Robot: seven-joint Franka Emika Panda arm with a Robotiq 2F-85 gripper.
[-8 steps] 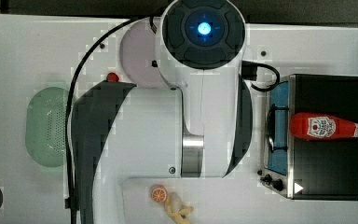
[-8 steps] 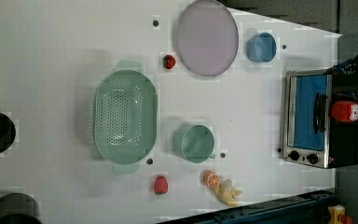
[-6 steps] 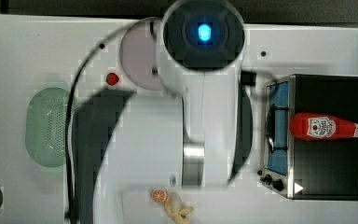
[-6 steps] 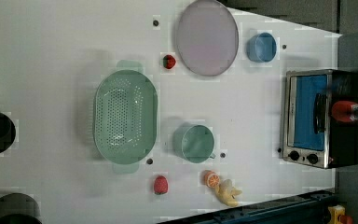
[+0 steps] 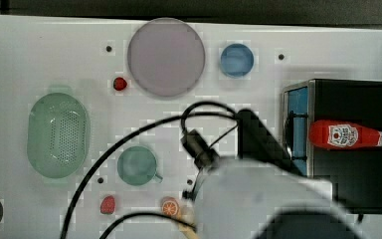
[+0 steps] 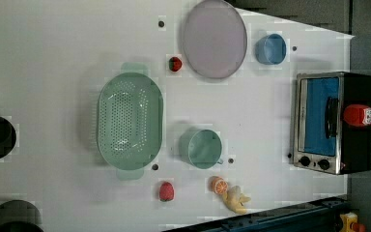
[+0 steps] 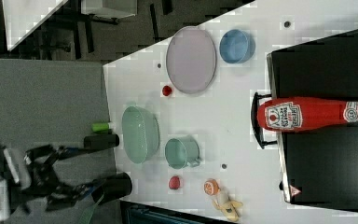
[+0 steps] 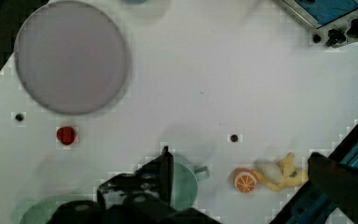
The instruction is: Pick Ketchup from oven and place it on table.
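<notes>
The arm [image 5: 258, 199] has swung across the top view: half a second ago its white body sat over the upper middle of the scene, and now it looms, blurred, in the top view's lower right, beside the oven. I read that as the approach getting under way rather than a grasp. The pincer [image 8: 238, 156] shows in the wrist view with its dark fingers spread wide and nothing between them, hanging over bare table near an orange slice [image 8: 245, 180]. Around the rig, the right view shows grey floor [image 7: 42, 93] and dark equipment beyond the table edge. The table [image 5: 30, 50] is a broad white top with small black dots, uncluttered between objects. The oven [image 5: 353, 169] stands at the top view's right edge, its bluish door shut. Next in size come a pale lilac plate [image 5: 165, 57], a green colander [image 5: 58, 134], a green mug [image 5: 137, 166] and a blue bowl [image 5: 237, 59]. The ketchup [image 5: 345, 135] has not shifted: it lies on its side on the oven's black top, not inside, cap toward the top view's right. A strawberry [image 5: 108, 204] sits near the table's lower edge in the top view. The pincer must still travel over the oven and down to reach the bottle.
</notes>
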